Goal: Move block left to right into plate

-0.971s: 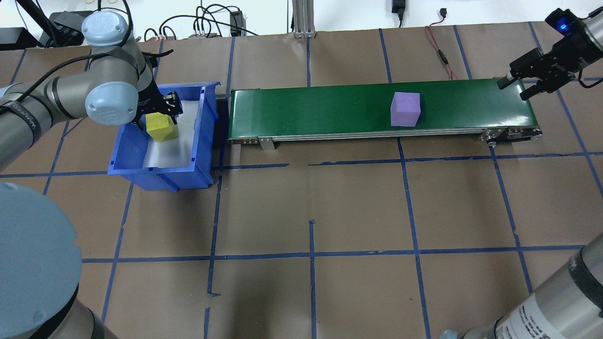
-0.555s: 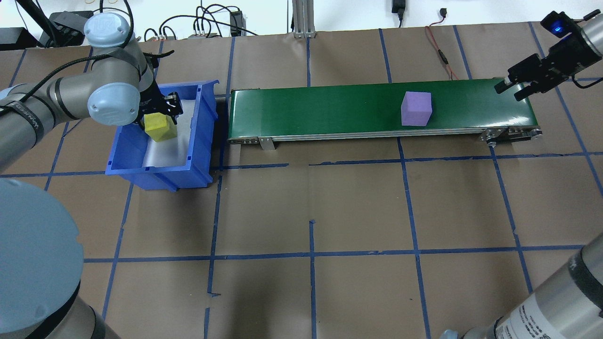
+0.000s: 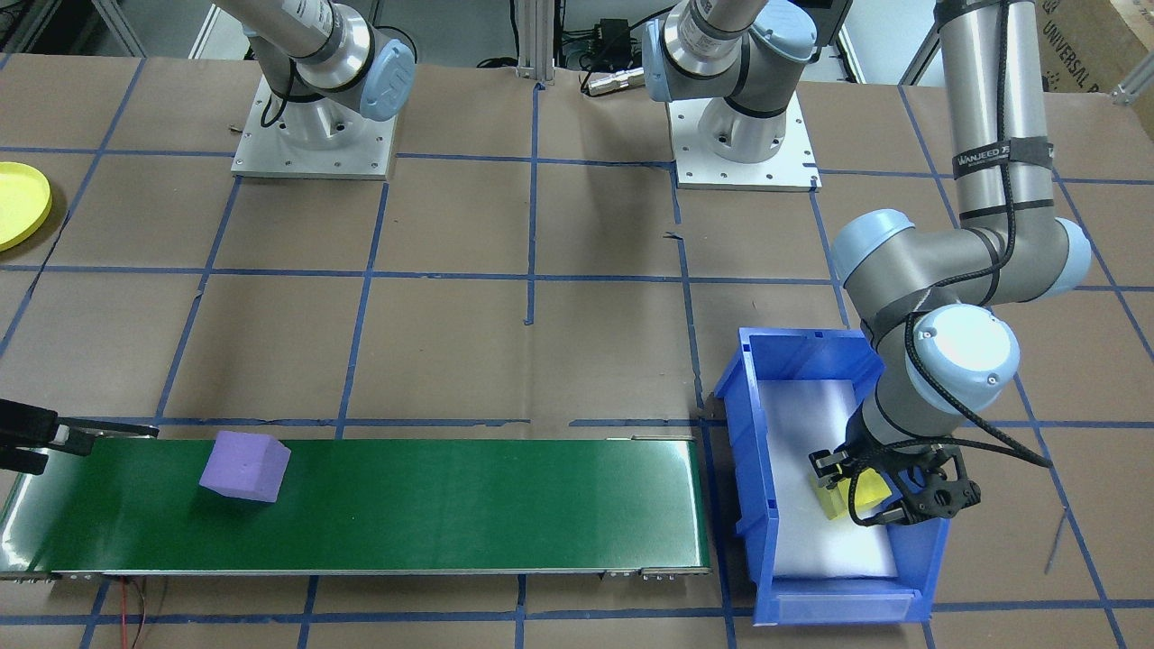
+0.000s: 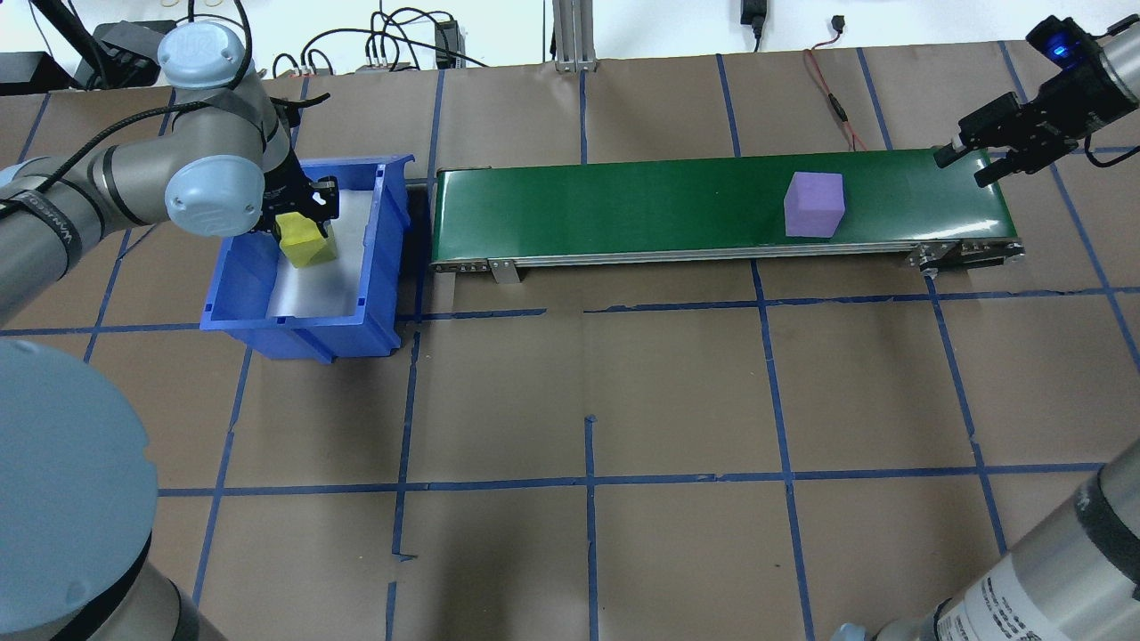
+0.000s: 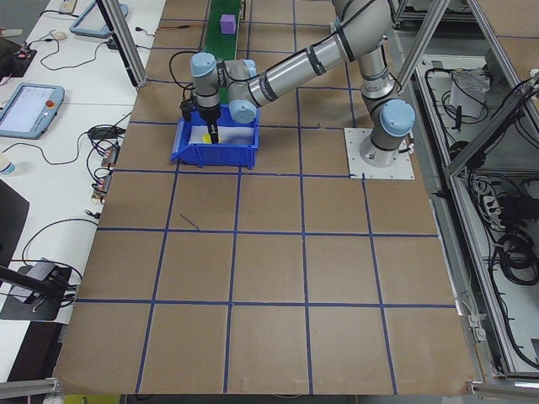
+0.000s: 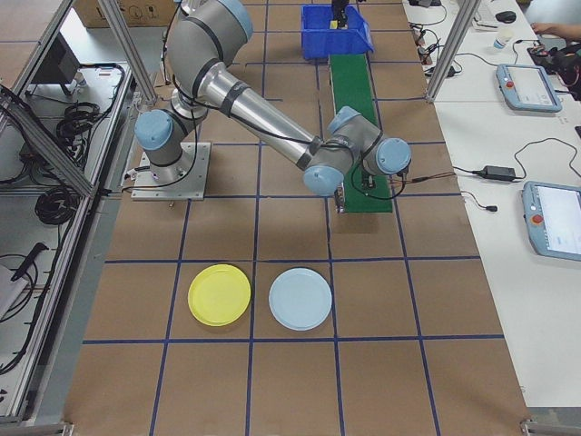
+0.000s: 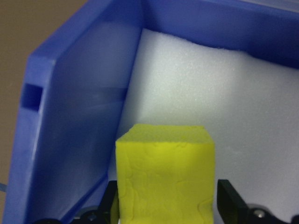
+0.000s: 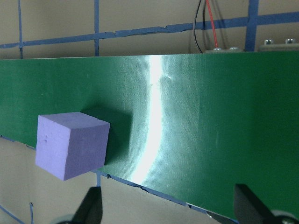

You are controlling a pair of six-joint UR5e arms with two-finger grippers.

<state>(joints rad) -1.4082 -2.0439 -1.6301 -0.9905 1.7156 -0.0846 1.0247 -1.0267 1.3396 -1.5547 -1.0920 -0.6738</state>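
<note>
Purple foam is what matters here: the purple block (image 4: 813, 205) sits on the green conveyor belt (image 4: 623, 200) and has travelled further toward the belt's right end than it was a second ago, now near the right hand (image 4: 969, 158). That hand has edged slightly toward the block and waits over the belt's end with its fingers spread wide and nothing between them. My reading is that the pickup is close, with the carry to the yellow plate (image 6: 219, 294) not yet begun; the plate lies on the bench well apart from the belt, just beside a pale blue plate (image 6: 300, 299).

The block is a cube, so it has no real long axis. It rests flat on one face, turned a little so its sides run slightly askew to the belt's edges; the fingers may need to square up to it.

At the bench's left end, the left hand (image 3: 888, 487) is closing on a yellow block (image 7: 164, 177) inside the blue bin (image 4: 374, 303), above the white foam liner.
</note>
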